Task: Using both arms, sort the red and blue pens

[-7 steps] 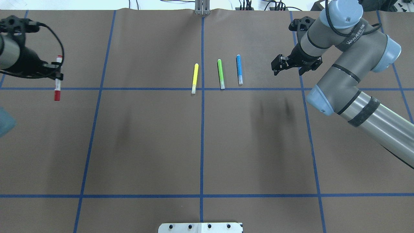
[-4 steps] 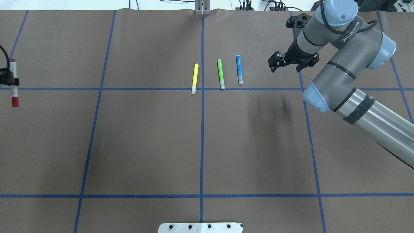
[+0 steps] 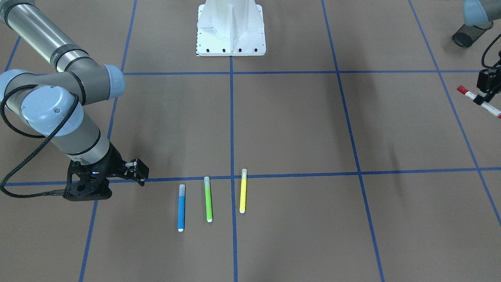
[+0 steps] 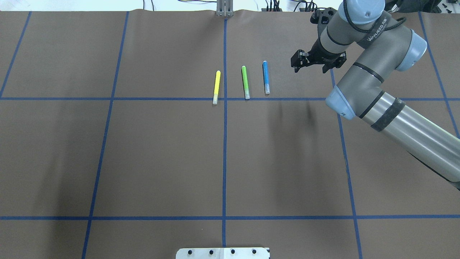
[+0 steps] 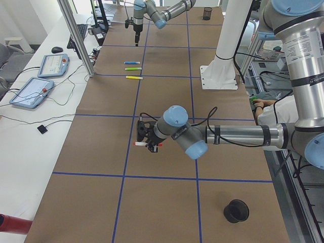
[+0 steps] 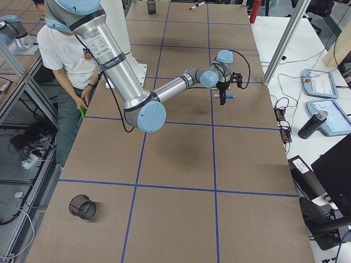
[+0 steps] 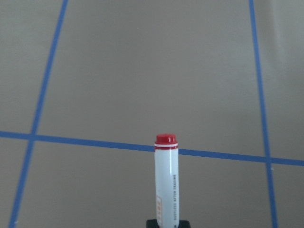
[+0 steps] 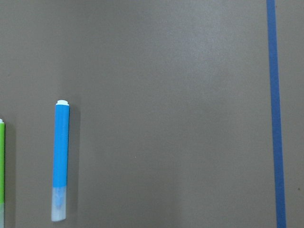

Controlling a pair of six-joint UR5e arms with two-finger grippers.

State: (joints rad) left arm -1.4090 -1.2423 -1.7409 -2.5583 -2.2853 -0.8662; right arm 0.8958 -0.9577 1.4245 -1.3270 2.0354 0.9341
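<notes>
The red pen (image 3: 479, 101), white-barrelled with a red cap, is held level above the table. My left gripper (image 3: 484, 91) is shut on its middle, far out on my left side and outside the overhead view. The left wrist view shows the red pen (image 7: 166, 183) sticking out forward over a blue tape line. The blue pen (image 4: 265, 77) lies on the brown table cover beside a green pen (image 4: 245, 82) and a yellow pen (image 4: 216, 87). My right gripper (image 4: 309, 69) hangs open and empty, just right of the blue pen (image 8: 61, 166).
A black mesh cup (image 3: 467, 36) stands near my left end of the table, and another black mesh cup (image 6: 82, 206) near my right end. The white robot base (image 3: 231, 27) stands at mid-table. A person (image 6: 64, 52) sits behind the base.
My left gripper has carried the red pen further left, out of the overhead view. My right gripper has moved left and farther from me, closer to the blue pen.
</notes>
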